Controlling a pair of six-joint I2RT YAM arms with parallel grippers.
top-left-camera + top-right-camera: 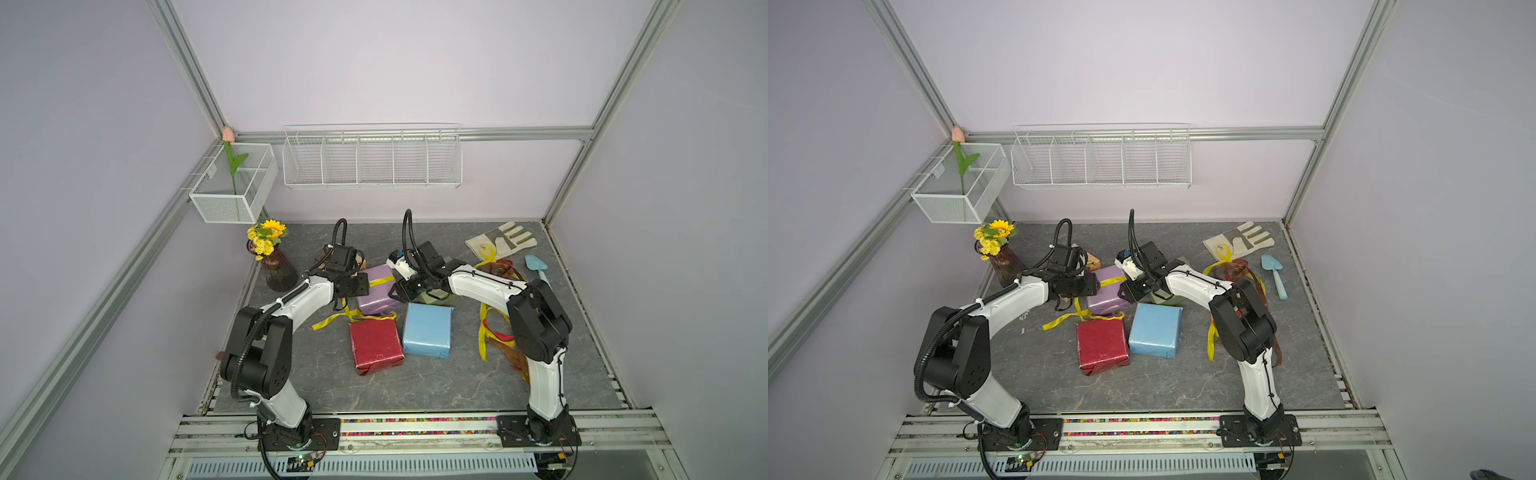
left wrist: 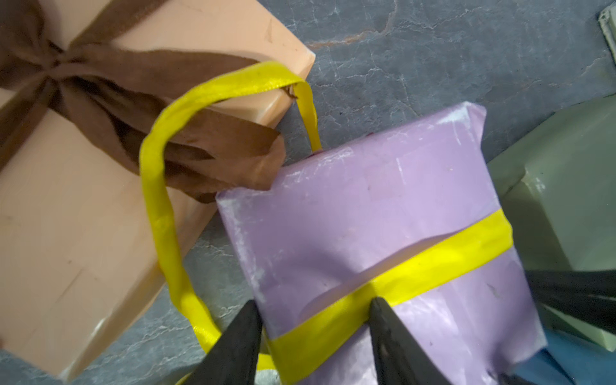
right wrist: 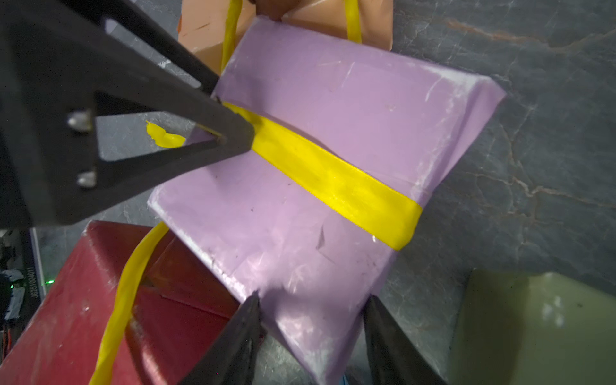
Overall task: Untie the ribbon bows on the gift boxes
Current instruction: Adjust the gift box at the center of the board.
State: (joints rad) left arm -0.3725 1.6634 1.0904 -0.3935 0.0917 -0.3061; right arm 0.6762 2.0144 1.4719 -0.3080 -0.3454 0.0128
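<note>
Yellow ribbon (image 2: 433, 263) bands the lilac gift box (image 2: 366, 206) at the middle of the table. Its bow looks undone, and one loose tail trails across the red box (image 3: 60, 316). The left gripper (image 2: 314, 301) has its jaws apart, with one fingertip on the band at the box's edge, probably to hook it off. The right gripper (image 3: 312, 295), jaws also apart, straddles a corner of the box, seemingly to steady it. Just beside it, the tan-orange box (image 2: 66, 216) carries a tied brown bow (image 2: 60, 73). The tabletop (image 1: 415, 386) is grey and veined like stone, enclosed by lilac panels on aluminium framing. Freed ribbons (image 1: 494, 270) lie heaped by the right arm.
</note>
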